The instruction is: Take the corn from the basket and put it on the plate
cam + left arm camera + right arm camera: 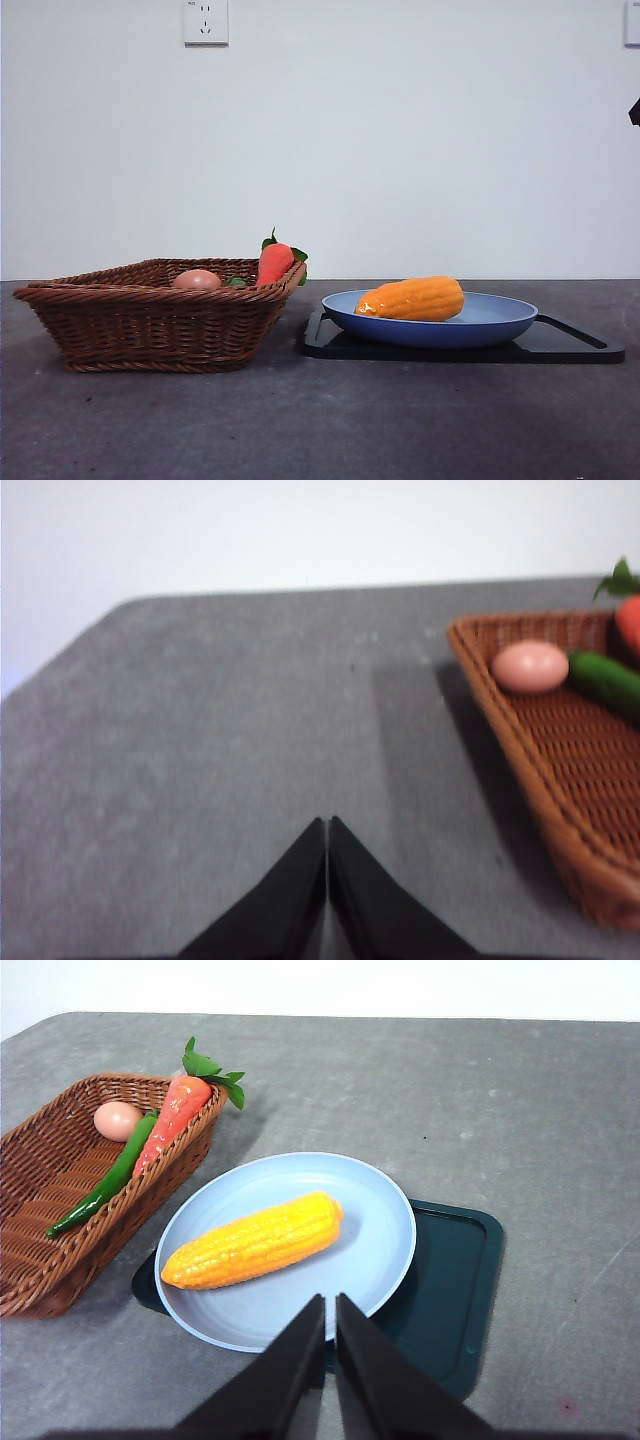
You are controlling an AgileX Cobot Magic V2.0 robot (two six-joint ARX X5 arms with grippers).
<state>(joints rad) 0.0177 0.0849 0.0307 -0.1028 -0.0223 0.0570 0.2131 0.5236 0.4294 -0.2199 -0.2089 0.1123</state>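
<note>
The corn [255, 1241] lies on its side in the light-blue plate [385, 1222], a glossy yellow-orange cob with ridged kernel rows, its tapered, more orange end toward 8 o'clock in the right wrist view and its blunt end toward 2 o'clock. The plate sits on a flat black tray [455, 1290] on the grey desk [300, 420]. In the front view the wicker basket [150, 320] stands at 9 o'clock of the plate, close beside the tray, holding a tan egg [197, 280], a carrot [274, 263] leaning on its rim, and a green pepper [105, 1185]. The right tool [329, 1305] hangs back short of the plate, jaws pressed together. The left tool [327, 828] hovers over bare desk beside the basket, jaws also pressed together, gripping nothing.
</note>
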